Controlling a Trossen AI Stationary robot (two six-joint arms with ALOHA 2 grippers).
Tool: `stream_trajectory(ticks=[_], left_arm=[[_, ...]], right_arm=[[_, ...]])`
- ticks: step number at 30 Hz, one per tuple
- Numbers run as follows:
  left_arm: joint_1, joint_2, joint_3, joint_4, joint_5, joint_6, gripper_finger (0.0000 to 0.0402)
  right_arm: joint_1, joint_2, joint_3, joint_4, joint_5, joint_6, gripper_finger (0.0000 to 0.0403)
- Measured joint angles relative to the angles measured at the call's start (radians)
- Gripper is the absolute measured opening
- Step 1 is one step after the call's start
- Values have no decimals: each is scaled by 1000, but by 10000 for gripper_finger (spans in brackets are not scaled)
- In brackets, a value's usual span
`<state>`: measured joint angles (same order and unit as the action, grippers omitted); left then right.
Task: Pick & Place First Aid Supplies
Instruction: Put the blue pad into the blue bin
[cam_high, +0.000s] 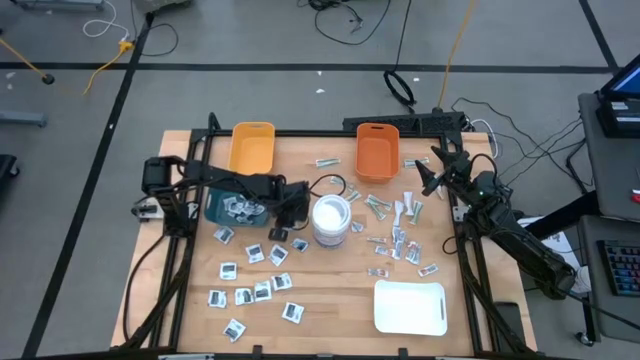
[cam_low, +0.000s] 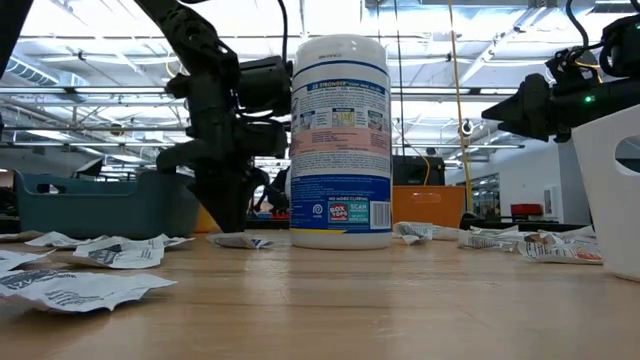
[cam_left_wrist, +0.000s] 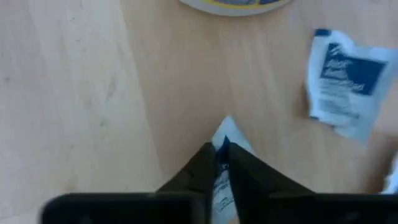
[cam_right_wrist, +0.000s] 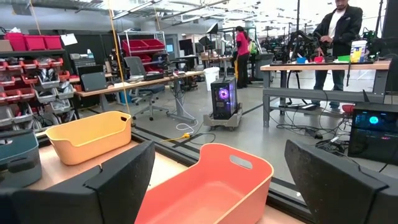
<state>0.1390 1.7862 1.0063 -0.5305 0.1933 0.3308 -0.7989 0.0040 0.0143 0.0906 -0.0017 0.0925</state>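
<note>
Left gripper (cam_left_wrist: 219, 163) pinched on a small white-and-blue flat packet (cam_left_wrist: 225, 140) lying on the wooden table (cam_left_wrist: 74, 93).
It is down beside the white cylindrical wipes canister (cam_high: 331, 220); right gripper (cam_high: 432, 172) waits wide open, raised near the orange plastic bin (cam_high: 377, 152).

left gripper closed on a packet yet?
Yes, in the left wrist view the left gripper has its fingers pinched on a white-and-blue packet on the table.
</note>
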Motion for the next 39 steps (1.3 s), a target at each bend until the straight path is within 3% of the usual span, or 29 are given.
stream_trajectory(ticks=[3,19,31,39], left_arm=[[2,-38,0,-33,3,-19,8],[51,-303,96,-244,-40,-16,2],[192,-547,-86,-308,-63,25,1],[202,-553,-191,-289,-63,30,0]], right_arm=[[0,0,0,0,0,0,357],[0,2,0,3,0,0,357],[0,7,0,3,0,0,357],[0,8,0,4,0,0,357]])
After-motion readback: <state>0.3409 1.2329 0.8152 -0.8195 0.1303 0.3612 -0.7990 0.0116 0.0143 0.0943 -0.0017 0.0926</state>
